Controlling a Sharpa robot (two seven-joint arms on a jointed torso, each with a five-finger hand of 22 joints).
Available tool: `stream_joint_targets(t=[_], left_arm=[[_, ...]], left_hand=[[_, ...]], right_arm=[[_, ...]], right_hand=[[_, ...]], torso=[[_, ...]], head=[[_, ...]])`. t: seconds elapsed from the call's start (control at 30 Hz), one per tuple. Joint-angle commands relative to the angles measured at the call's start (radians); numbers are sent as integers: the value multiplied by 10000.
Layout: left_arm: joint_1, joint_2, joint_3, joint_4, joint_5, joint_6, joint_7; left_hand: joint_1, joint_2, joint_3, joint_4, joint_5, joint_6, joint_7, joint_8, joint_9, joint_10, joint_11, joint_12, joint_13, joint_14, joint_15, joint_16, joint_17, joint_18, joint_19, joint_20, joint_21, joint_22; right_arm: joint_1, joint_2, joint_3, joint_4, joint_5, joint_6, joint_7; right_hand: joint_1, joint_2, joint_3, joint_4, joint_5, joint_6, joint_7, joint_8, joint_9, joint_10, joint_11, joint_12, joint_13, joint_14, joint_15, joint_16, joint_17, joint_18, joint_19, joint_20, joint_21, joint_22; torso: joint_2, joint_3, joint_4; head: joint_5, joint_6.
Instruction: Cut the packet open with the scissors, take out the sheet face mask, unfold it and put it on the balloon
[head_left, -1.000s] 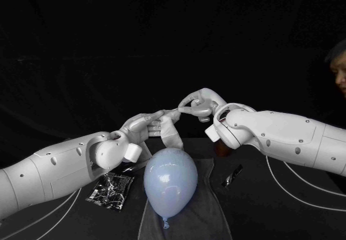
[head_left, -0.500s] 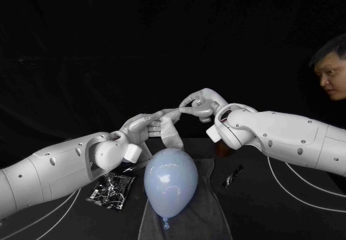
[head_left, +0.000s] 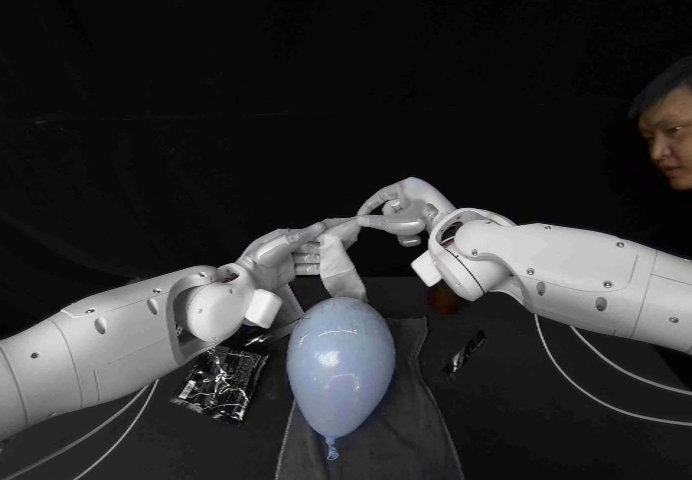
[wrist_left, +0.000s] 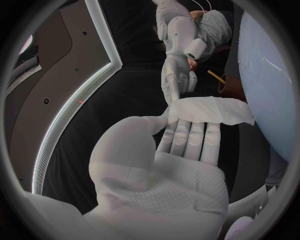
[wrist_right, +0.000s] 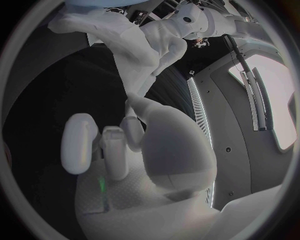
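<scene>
The white sheet face mask hangs folded above the pale blue balloon. My left hand holds its upper part, with the mask lying across the fingertips under the thumb. My right hand pinches the mask's top corner from the other side, and the right hand meets the sheet's edge. In the right wrist view, my right hand holds a strip of the mask near the left hand. The balloon lies just below the mask.
The cut dark packet lies on the table left of the balloon. A small cut-off strip of the packet lies to the balloon's right. A dark cloth lies under the balloon.
</scene>
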Motion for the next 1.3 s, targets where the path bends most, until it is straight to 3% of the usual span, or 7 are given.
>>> stream_joint_targets(t=[0.03, 1.3], left_arm=[[9, 2, 9, 37, -29, 60, 130], [9, -19, 9, 52, -44, 8, 131]], left_hand=[[-43, -34, -14, 34, 35, -17, -14, 60, 12, 82, 20, -14, 8, -14, -27, 15, 10, 159, 37, -28, 14, 2], [-43, -36, 6, 15, 34, -19, -26, 62, 14, 84, 12, -16, 8, -17, -28, 11, 11, 158, 39, -28, 11, 0]], right_arm=[[2, -7, 5, 10, 36, -7, 111], [-28, 1, -2, 50, 169, 6, 230]], right_hand=[[-25, 72, 65, 0, 63, 41, -4, 34, 17, 202, -103, 33, 321, 929, -71, 35, 2179, -10, 117, -22, 34, 1854], [-52, 64, 101, -19, 62, 13, 1, 58, 28, 178, -100, -16, 285, 926, -71, 28, 2167, -5, 109, -25, 3, 1846]], torso=[[-3, -8, 3], [-5, -8, 6]], head=[[2, -9], [8, -14]])
